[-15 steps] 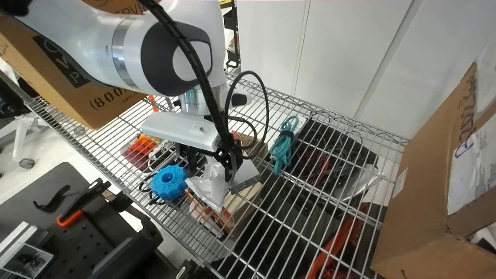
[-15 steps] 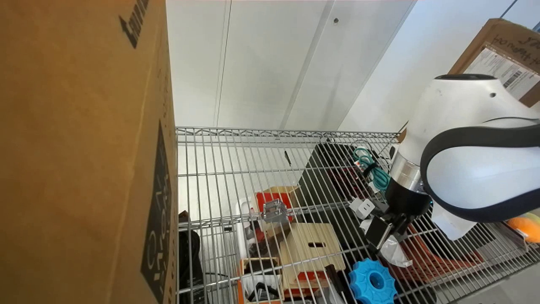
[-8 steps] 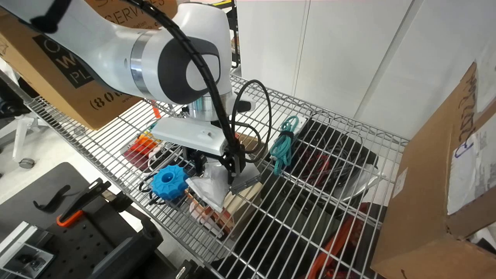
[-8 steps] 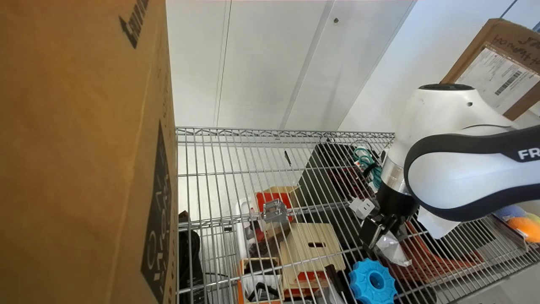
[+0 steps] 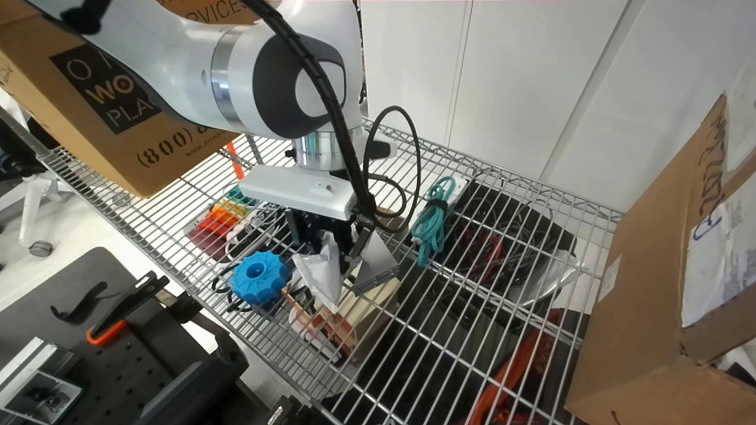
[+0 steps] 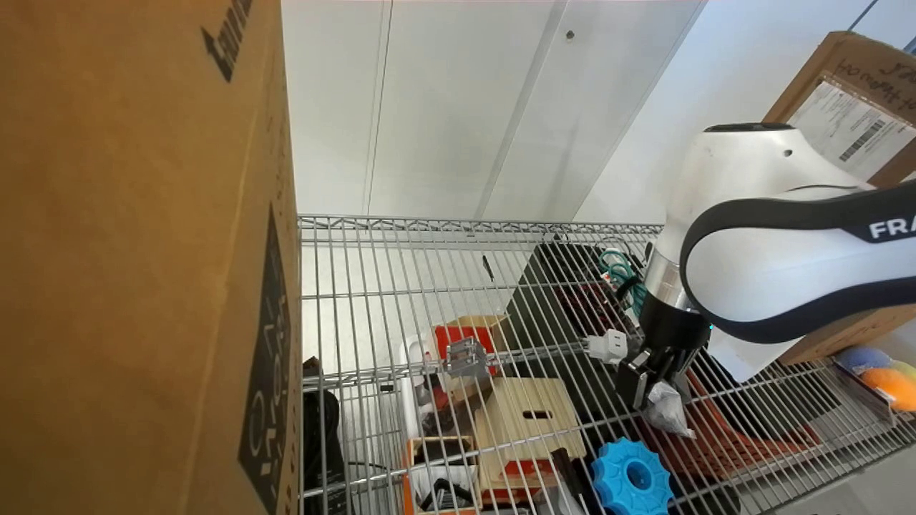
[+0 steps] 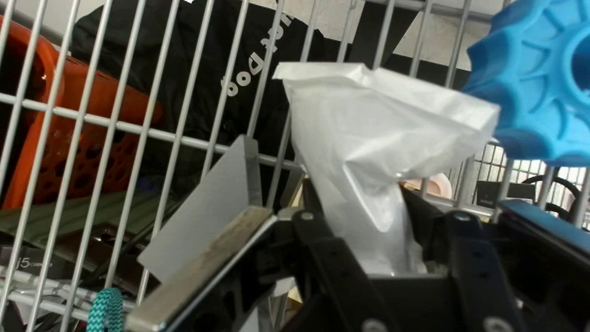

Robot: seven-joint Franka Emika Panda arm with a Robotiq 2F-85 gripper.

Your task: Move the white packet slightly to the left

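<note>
Half the job looks done — the gripper [image 7: 379, 213] pinches the white packet [image 5: 322, 274], just left of centre in an exterior view, near the blue ring [image 5: 243, 284] — and, watching here, I judge the leftward shift and letting-go remain

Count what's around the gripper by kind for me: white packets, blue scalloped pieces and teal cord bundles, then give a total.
White packet: 1
Blue scalloped piece: 1
Teal cord bundle: 1
Total: 3
</note>
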